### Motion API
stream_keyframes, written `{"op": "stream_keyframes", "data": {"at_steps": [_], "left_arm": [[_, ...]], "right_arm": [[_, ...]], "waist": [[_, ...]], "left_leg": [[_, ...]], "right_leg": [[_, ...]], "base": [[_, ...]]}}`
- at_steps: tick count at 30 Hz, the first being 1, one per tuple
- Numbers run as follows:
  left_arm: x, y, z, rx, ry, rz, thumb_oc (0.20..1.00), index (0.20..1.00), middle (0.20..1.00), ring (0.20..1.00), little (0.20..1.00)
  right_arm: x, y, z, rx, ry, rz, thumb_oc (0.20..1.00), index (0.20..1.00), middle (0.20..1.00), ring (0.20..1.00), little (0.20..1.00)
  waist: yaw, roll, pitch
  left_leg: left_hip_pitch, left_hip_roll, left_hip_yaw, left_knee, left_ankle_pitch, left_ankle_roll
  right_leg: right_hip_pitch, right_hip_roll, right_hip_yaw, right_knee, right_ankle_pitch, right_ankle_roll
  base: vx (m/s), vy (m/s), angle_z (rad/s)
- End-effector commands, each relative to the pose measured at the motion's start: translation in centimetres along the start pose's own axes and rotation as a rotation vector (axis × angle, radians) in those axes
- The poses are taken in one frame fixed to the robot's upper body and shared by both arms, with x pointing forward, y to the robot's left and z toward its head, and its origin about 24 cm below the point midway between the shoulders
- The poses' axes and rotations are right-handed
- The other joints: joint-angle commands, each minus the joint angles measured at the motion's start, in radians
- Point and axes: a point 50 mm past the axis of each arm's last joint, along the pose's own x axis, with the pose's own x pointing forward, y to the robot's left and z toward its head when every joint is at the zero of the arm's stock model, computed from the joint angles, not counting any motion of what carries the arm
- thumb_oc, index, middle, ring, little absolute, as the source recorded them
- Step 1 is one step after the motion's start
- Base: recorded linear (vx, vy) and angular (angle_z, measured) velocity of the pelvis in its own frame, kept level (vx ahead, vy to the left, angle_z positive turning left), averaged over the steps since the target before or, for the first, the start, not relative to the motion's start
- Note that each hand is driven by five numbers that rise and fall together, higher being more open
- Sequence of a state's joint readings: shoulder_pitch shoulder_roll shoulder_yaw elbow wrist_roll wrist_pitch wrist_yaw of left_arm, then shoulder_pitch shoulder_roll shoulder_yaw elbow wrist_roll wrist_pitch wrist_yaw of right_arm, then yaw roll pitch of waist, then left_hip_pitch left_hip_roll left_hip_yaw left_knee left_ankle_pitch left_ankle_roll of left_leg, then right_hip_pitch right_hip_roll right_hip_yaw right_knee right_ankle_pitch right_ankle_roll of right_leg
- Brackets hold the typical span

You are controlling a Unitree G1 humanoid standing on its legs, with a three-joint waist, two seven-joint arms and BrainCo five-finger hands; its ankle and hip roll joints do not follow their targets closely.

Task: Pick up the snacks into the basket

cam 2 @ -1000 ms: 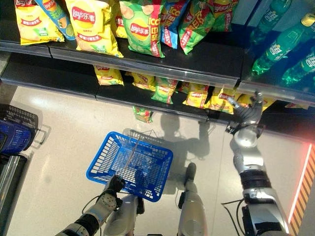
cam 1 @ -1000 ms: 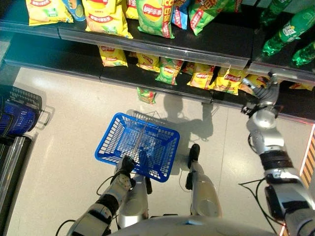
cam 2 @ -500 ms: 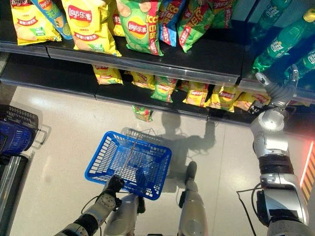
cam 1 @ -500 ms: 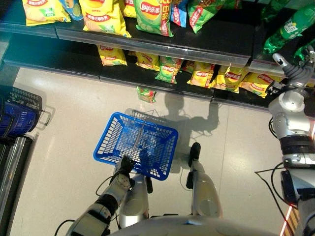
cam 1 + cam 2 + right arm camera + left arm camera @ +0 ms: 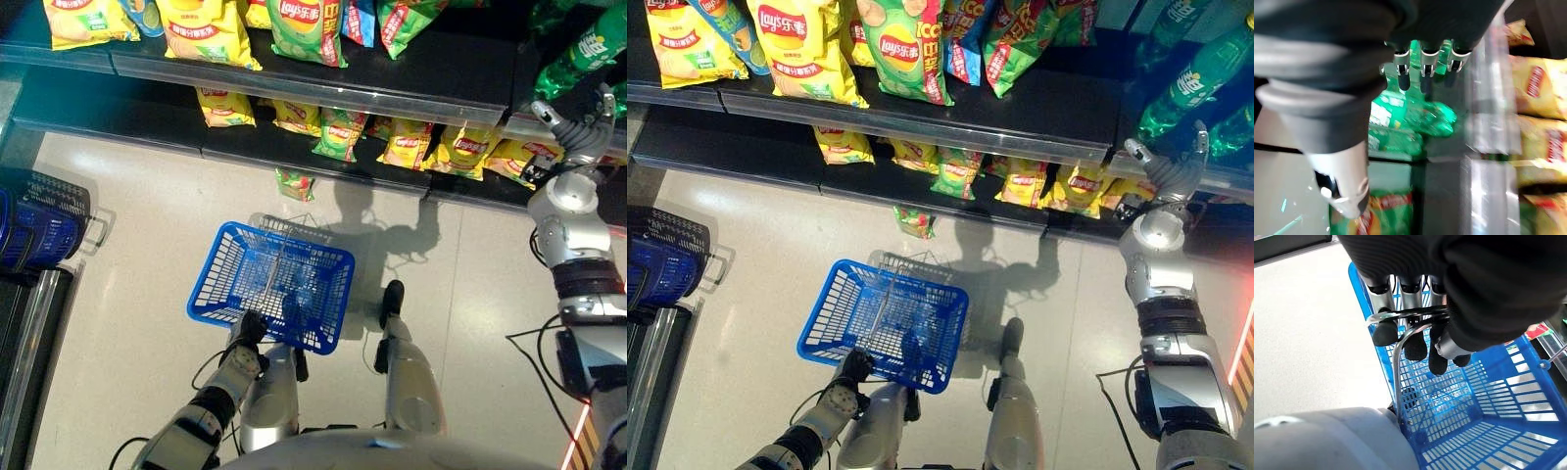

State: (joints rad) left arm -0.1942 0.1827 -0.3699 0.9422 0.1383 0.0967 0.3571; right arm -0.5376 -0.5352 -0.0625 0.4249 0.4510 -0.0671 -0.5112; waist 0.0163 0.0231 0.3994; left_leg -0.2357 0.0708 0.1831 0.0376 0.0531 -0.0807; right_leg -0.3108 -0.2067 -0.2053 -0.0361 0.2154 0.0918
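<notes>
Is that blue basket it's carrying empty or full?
Empty: the blue basket, held by the left robot hand, shows only bare mesh.

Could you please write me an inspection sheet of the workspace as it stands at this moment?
Surface: pale floor in front of dark store shelves.
Job's things: blue basket hanging above the floor, nothing seen inside; snack bags on both shelf levels.
Clutter: one small green snack bag lying on the floor by the lower shelf.
Hands: left hand curled round the basket's wire handle; right hand raised at the shelf edge, fingers spread, holding nothing.
Cables: black ones hanging from both robot arms.
Surroundings: green bottles on the shelf by the right hand; stacked dark blue baskets at far left.
</notes>
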Motion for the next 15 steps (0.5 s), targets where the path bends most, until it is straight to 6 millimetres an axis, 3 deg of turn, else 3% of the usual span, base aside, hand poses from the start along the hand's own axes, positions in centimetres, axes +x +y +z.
{"op": "stream_keyframes", "data": {"at_steps": [1,4,5,6,11,12,13,15], "left_arm": [[-1.1,-0.2,-4.7,0.012,0.168,0.015,0.200,0.200,0.200,0.200,0.200],[-1.3,-0.3,-5.5,-0.018,0.210,0.014,0.200,0.200,0.200,0.200,0.200],[-1.3,-0.3,-5.5,-0.018,0.210,0.014,0.200,0.200,0.200,0.200,0.200],[-1.5,-0.4,-6.0,-0.026,0.228,0.014,0.200,0.200,0.200,0.200,0.200],[-2.0,-0.2,-7.7,0.000,0.279,0.007,0.200,0.200,0.200,0.200,0.200],[-2.0,-0.2,-7.7,0.000,0.279,0.007,0.200,0.200,0.200,0.200,0.200],[-2.1,-0.1,-8.0,0.020,0.280,0.003,0.200,0.200,0.200,0.200,0.200],[-2.1,-0.2,-8.2,0.047,0.276,-0.016,0.200,0.200,0.200,0.200,0.200]], "right_arm": [[-3.1,-0.4,-2.5,-0.032,0.010,0.060,1.000,1.000,1.000,1.000,1.000],[-6.4,-1.1,-6.6,-0.071,0.160,0.094,1.000,1.000,1.000,1.000,1.000],[-6.4,-1.1,-6.6,-0.070,0.160,0.094,1.000,1.000,1.000,1.000,1.000],[-8.5,-1.8,-9.6,-0.095,0.280,0.093,1.000,1.000,1.000,1.000,1.000],[-14.8,-4.8,-17.0,-0.427,0.600,0.208,1.000,1.000,1.000,1.000,1.000],[-14.8,-4.7,-17.0,-0.427,0.599,0.209,1.000,1.000,1.000,1.000,1.000],[-17.7,-5.9,-19.6,-0.510,0.754,0.224,1.000,1.000,1.000,1.000,1.000],[-21.7,-8.0,-22.5,-0.650,0.969,0.262,1.000,1.000,1.000,1.000,1.000]], "waist": [[0.018,-0.026,-0.042],[0.011,-0.035,-0.068],[0.011,-0.035,-0.069],[0.007,-0.039,-0.092],[0.002,-0.042,-0.159],[0.001,-0.043,-0.160],[0.000,-0.040,-0.189],[0.003,-0.037,-0.207]], "left_leg": [[-0.049,-0.020,-0.059,0.026,0.015,0.024],[-0.014,-0.021,-0.063,-0.002,0.018,0.024],[-0.016,-0.021,-0.063,-0.004,0.024,0.024],[0.014,-0.024,-0.066,-0.038,0.032,0.023],[0.088,-0.015,-0.055,-0.110,0.052,0.013],[0.085,-0.015,-0.055,-0.111,0.056,0.014],[0.108,-0.011,-0.051,-0.121,0.055,0.009],[0.140,-0.007,-0.051,-0.124,0.047,0.005]], "right_leg": [[0.061,-0.007,-0.006,0.158,-0.167,0.043],[0.096,-0.003,-0.014,0.136,-0.164,0.045],[0.095,-0.003,-0.015,0.132,-0.159,0.045],[0.121,0.002,-0.022,0.106,-0.151,0.049],[0.182,0.017,-0.030,0.048,-0.136,0.059],[0.180,0.017,-0.031,0.045,-0.132,0.058],[0.205,0.021,-0.036,0.029,-0.130,0.062],[0.239,0.028,-0.039,0.017,-0.137,0.061]], "base": [[0.04,-0.004,0.06],[0.03,-0.007,0.07],[0.05,-0.002,0.08],[0.05,-0.002,0.07],[0.03,0.000,-0.02],[0.06,-0.021,-0.10],[0.05,-0.026,-0.10],[0.06,-0.037,-0.04]]}}
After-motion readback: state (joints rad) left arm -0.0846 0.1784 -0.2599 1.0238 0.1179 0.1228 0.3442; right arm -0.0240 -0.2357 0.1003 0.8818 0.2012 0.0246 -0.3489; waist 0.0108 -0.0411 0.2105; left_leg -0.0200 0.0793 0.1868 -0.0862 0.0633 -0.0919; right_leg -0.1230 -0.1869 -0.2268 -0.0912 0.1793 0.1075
